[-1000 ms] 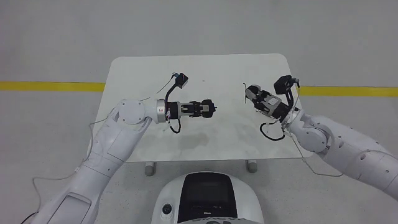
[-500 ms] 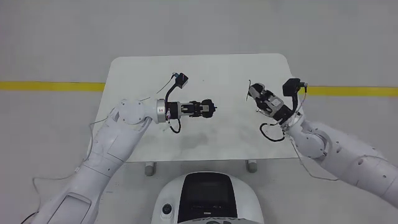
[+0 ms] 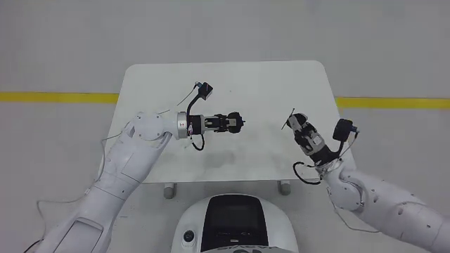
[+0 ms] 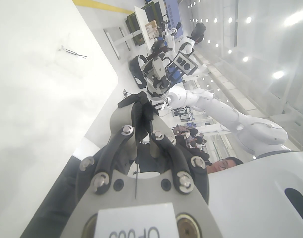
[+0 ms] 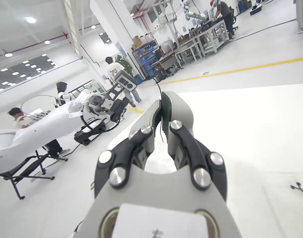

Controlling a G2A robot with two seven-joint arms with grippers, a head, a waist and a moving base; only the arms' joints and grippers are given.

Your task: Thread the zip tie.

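Right end effector (image 3: 293, 120), now nearer front-right table (image 3: 267, 156) edge, pinching zip tie (image 5: 160, 92); left end effector (image 3: 242, 121) pressed together.

Your right gripper (image 5: 162, 110) shows smooth, matt grey fingers, ribbed black rubbery pads and bright polished metal pins. The zip tie (image 5: 159, 89) is thin black plastic; your table (image 5: 253, 125) is smooth, matt white.
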